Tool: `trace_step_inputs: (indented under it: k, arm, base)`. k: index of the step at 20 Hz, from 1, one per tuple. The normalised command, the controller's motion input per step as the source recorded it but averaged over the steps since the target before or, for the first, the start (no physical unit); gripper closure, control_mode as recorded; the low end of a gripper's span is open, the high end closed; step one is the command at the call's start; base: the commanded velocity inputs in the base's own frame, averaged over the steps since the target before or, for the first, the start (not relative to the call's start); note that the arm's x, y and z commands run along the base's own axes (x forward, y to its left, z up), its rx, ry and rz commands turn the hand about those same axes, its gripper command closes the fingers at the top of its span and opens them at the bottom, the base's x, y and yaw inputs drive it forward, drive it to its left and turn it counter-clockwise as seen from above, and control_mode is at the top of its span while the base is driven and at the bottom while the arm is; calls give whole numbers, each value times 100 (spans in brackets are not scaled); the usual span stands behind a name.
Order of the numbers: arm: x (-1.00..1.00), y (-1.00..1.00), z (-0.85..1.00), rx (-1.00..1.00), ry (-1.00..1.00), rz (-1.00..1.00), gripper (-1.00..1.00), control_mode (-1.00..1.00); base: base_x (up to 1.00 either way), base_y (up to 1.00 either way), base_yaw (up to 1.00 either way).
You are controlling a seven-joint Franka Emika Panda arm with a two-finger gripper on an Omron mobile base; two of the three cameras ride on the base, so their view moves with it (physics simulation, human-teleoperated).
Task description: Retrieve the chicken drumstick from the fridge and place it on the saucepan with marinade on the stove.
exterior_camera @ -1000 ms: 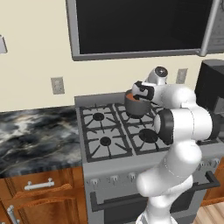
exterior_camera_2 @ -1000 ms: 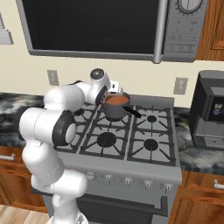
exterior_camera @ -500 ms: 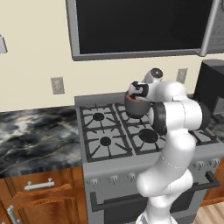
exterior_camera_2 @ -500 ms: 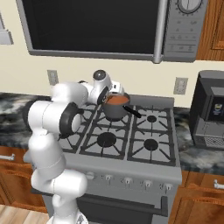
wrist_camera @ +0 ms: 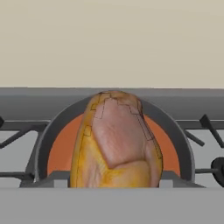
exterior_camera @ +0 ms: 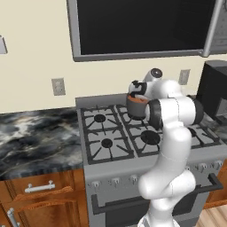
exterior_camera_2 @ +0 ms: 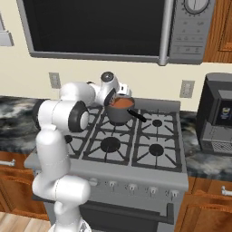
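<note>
Hovering right over the saucepan [wrist_camera: 114,131], the jaws are gripping the chicken drumstick [wrist_camera: 116,140]; releasing it low over the marinade [wrist_camera: 61,146] is avoiding splashes.

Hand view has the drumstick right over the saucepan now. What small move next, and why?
Probably open the hand and let go. The chicken drumstick hangs between the fingers, centred above the marinade inside the saucepan rim on the stove, so a release should drop it in.
</note>
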Motion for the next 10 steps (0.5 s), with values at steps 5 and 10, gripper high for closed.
trace_step_inputs:
  k: [5, 10]
  arm:
    - [27, -10, -27, 0, 0, 0, 100, -100]
    - [34, -2, -19, 0, 0, 0, 100, -100]
  base:
    - [0, 0, 0]
    - [0, 0, 0]
